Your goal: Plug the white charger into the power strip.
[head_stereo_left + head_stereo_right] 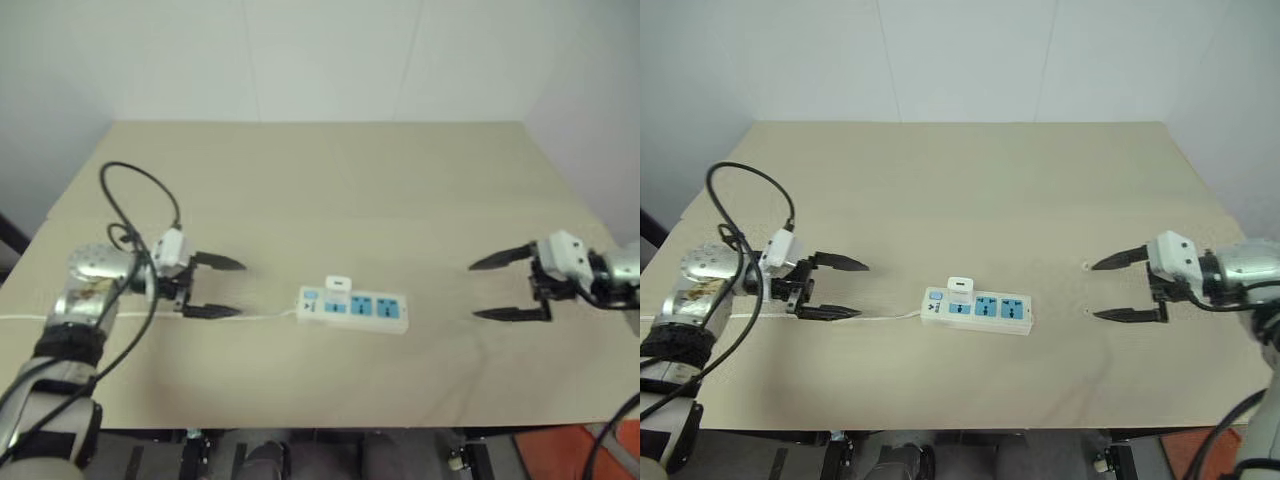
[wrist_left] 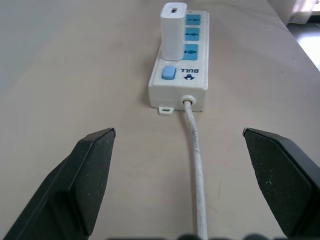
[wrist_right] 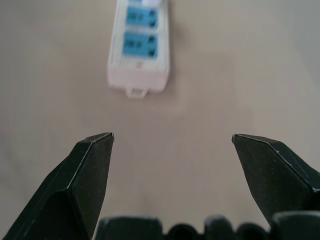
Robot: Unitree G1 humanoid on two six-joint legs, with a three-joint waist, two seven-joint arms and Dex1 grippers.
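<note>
The power strip (image 1: 352, 308) lies in the middle of the table, its thin white cord (image 2: 196, 165) running off toward the left. The white charger (image 1: 338, 284) stands upright in the strip's leftmost blue socket, beside the blue switch; the left wrist view shows the white charger (image 2: 173, 30) seated there. My left gripper (image 1: 222, 288) hovers open to the left of the strip, pointing at it, nothing between its fingers. My right gripper (image 1: 500, 290) is open and empty well to the right of the strip, pointing back at it.
The tan table (image 1: 330, 180) stretches bare behind the strip up to a white wall. A black cable (image 1: 135, 200) loops above my left wrist. The table's front edge runs close below the strip, with orange floor at the right corner.
</note>
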